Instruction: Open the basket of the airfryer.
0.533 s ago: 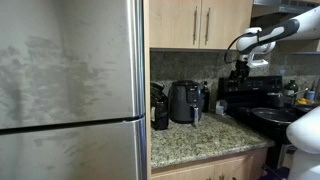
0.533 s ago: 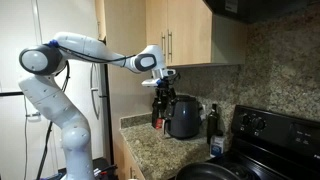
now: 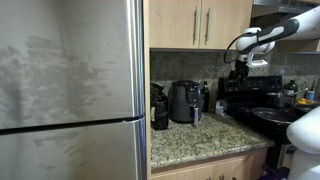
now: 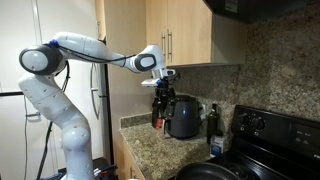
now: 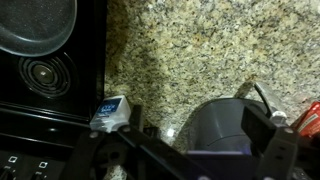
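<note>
Exterior view, airfryer [image 3: 184, 95], basket [image 3: 186, 110] closed

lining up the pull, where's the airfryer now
The airfryer stands on the granite counter below the wall cabinets in both exterior views, between a smaller dark container and the black stove.

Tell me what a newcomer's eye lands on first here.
A big steel fridge fills nearly half of an exterior view. The white robot arm stretches across the kitchen, its gripper hanging above the granite counter, near but clear of the glossy black airfryer. A black stove flanks the counter.
</note>
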Controlling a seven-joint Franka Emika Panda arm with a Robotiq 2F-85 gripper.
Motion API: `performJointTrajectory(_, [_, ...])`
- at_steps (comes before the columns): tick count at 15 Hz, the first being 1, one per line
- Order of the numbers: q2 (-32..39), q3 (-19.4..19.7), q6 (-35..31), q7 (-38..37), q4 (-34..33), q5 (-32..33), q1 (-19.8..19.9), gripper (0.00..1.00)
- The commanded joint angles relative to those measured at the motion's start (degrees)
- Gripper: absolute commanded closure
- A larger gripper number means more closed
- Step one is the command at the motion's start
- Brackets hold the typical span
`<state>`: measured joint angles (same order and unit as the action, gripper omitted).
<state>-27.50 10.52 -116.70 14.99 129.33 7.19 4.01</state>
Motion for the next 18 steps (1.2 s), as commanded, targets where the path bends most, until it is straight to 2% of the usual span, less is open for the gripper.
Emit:
performJointTrajectory(1, [-1.8, -4.3, -0.5, 2.1, 3.6, -5.4, -5.5, 0.00])
performJointTrajectory(4, [-2.6, -7.9, 1.2, 3.6, 5.3, -11.3, -11.4, 0.00])
performJointTrajectory(5, [-0.9, -7.2, 0.2, 1.6, 3.2, -9.1, -8.8, 0.00])
performJointTrajectory(6, [-1.0, -8.2, 0.2, 0.7, 3.5, -9.4, -10.1, 0.00])
performJointTrajectory(8, [-0.9, -8.3, 0.2, 0.1, 3.3, -9.3, -9.8, 0.00])
performJointTrajectory(10, [3.5, -9.7, -0.6, -6.9, 1.5, -5.5, -6.4, 0.00])
performJointTrajectory(11, [6.0, -9.8, -1.7, -9.6, 1.3, -5.4, -6.1, 0.00])
performJointTrajectory(14, [11.8, -8.4, -4.0, -11.2, 3.7, -10.6, -7.3, 0.00])
performJointTrajectory(17, [13.2, -6.3, -7.7, -9.0, 6.8, -15.4, -6.1, 0.00])
performJointTrajectory(18, [13.6, -8.2, -5.4, -10.8, 4.8, -12.7, -6.5, 0.00])
